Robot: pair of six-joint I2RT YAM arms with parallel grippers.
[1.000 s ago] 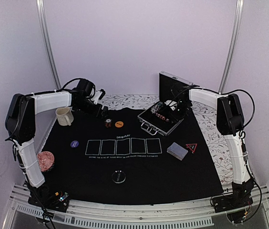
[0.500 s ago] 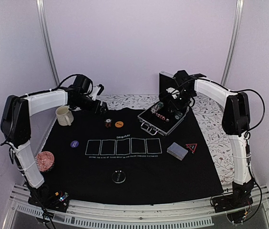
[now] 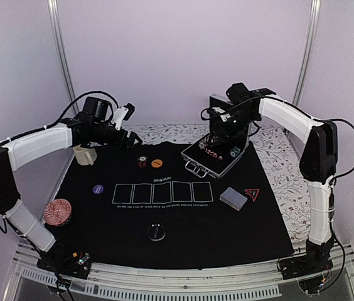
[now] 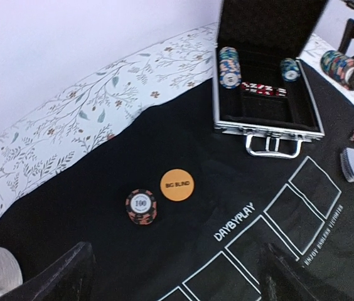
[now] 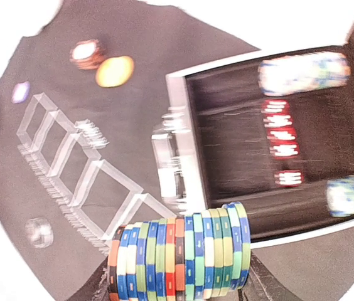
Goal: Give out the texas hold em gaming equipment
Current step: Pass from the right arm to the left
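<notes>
The right gripper (image 3: pixel 228 130) grasps a row of chips (image 5: pixel 180 260), long axis running finger to finger, above the open case (image 4: pixel 268 130) at the far right of the mat (image 3: pixel 183 226), while the left gripper (image 4: pixel 174 282), fingers spread and empty, hangs over the far-left corner, well apart.

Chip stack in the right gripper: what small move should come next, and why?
Probably carry it clear of the aluminium case toward the black mat: the right gripper holds the chip stack aloft by the case, not yet set down.
</notes>
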